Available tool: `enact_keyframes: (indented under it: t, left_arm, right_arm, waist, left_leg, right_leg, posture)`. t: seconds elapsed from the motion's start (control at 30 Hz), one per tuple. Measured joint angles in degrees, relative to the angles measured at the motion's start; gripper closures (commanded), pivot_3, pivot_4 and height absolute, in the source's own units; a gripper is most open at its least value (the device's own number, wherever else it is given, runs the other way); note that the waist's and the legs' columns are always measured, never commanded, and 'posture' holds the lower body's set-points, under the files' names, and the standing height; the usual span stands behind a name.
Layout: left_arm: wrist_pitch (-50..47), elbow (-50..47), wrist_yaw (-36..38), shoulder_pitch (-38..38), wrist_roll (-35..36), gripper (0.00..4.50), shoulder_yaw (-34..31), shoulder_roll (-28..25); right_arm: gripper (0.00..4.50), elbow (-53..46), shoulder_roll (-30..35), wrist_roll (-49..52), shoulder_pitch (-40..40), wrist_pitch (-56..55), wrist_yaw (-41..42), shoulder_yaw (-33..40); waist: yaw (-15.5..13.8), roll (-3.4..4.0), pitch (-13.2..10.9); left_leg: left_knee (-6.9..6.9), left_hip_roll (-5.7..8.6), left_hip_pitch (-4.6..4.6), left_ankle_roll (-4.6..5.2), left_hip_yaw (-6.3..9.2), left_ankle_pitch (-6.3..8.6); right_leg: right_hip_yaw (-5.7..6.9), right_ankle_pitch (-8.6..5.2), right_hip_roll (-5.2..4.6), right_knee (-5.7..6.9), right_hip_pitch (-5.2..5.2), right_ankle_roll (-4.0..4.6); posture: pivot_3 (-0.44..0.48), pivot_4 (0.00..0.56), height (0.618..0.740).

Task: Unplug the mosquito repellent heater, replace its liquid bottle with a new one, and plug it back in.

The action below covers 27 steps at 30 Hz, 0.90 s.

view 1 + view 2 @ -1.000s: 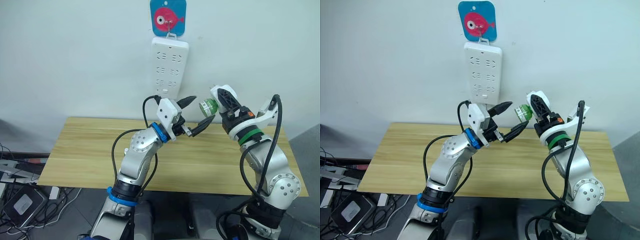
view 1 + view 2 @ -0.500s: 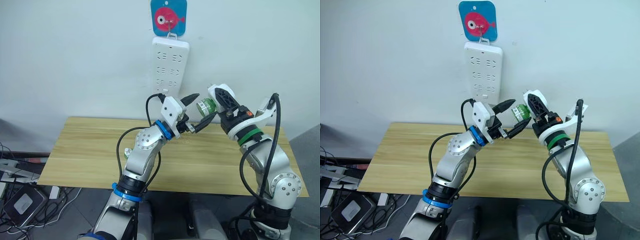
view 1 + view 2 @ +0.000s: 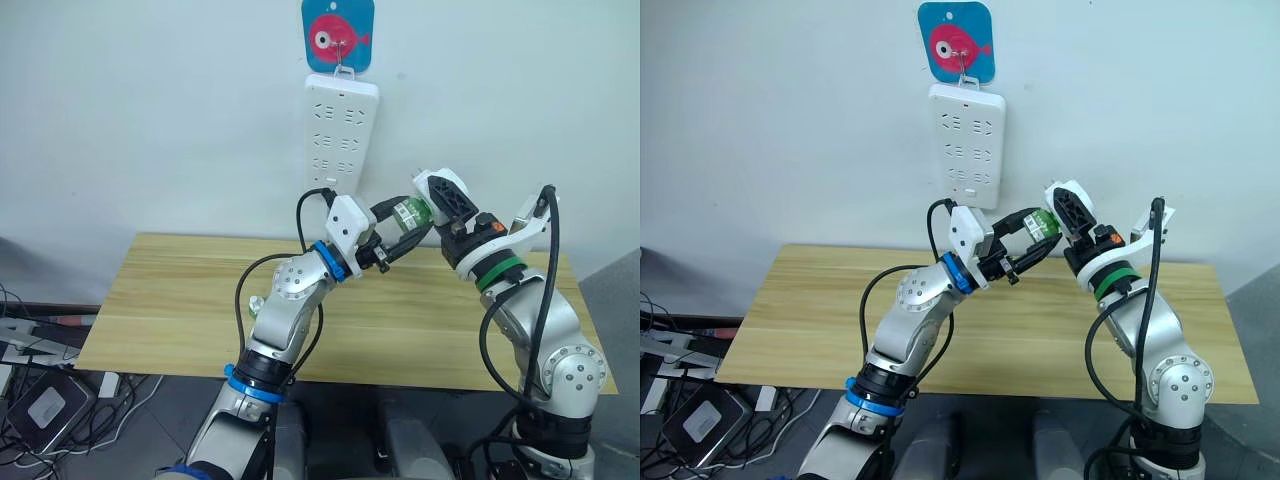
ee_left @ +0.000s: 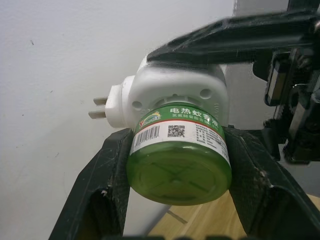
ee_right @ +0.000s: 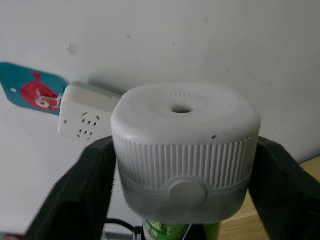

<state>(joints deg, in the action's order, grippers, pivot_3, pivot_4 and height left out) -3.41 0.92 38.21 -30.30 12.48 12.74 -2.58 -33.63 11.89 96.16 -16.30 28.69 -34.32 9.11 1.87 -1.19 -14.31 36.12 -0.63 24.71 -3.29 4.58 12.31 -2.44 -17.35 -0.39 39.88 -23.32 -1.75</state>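
Observation:
The white mosquito repellent heater (image 5: pixel 184 145) is held in the air above the table, my right gripper (image 3: pixel 434 204) shut on its ribbed sides. Its round vent hole faces the right wrist camera, and its two plug pins (image 4: pixel 99 107) are bare. The green liquid bottle (image 4: pixel 179 161) sits in the heater's (image 4: pixel 175 87) underside. My left gripper (image 3: pixel 402 222) is shut on this bottle (image 3: pixel 408 212), one black finger (image 4: pixel 107 187) against each side.
The long white power strip (image 3: pixel 341 135) hangs on the wall under a blue fish hook (image 3: pixel 337 35), just behind and above both grippers. The wooden table (image 3: pixel 180 300) lies below. Cables and a box (image 3: pixel 45 405) lie on the floor at left.
My left gripper, open a second ago, has moved up to the green bottle and shut on it. The right gripper kept hold of the heater and shifted slightly.

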Motion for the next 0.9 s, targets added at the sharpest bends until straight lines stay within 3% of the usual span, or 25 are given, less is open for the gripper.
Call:
enact_keyframes:
  t: [0.17,0.23,0.37,0.6,0.9]
  left_arm:
    - [0.3,0.6,7.5,-2.1,2.1,2.16,-0.2,-4.9]
    - [0.7,1.4,10.8,-2.4,3.0,2.16,0.0,-6.1]
    - [2.2,2.4,17.9,-3.2,4.1,2.16,0.9,-8.3]
    - [6.9,6.5,26.3,-5.8,4.2,2.16,1.7,-10.2]
    - [11.2,8.5,31.5,-7.1,4.1,2.16,2.1,-11.1]
  right_arm:
    - [0.03,3.2,11.5,12.3,0.0,5.7,3.4,1.9]
    - [0.03,6.0,13.1,14.5,-0.2,9.3,6.2,3.1]
    - [0.03,14.9,13.8,15.4,-2.7,21.0,14.9,6.7]
    - [0.03,28.5,28.1,15.4,-7.3,42.0,34.8,8.2]
    - [0.03,35.1,40.0,15.4,-8.1,50.3,47.4,6.0]
  waist:
    - [0.0,-0.02,0.0]
    - [0.0,-0.03,0.0]
    - [0.0,-0.03,0.0]
    - [-0.2,-0.10,-0.1]
    - [-0.2,-0.16,-0.2]
  left_leg:
    - [0.01,0.01,0.00,0.01,-0.01,0.00]
    - [0.01,0.03,0.00,0.01,-0.01,0.00]
    - [0.01,0.00,-0.01,0.01,-0.01,0.00]
    - [0.01,0.03,0.04,0.05,0.01,0.02]
    - [0.03,0.04,0.05,0.05,-0.01,0.02]
  right_leg:
    - [0.00,0.00,0.00,-0.03,0.05,0.00]
    - [0.01,0.00,0.02,-0.04,0.05,0.00]
    - [0.00,0.00,0.09,-0.03,0.05,0.01]
    - [0.02,0.00,0.09,-0.20,0.07,0.01]
    - [0.01,0.01,0.11,-0.21,0.08,0.01]
  posture:
    - [0.002,0.258,0.740]
    - [0.003,0.262,0.740]
    - [0.011,0.265,0.740]
    - [0.019,0.266,0.740]
    - [0.015,0.253,0.740]
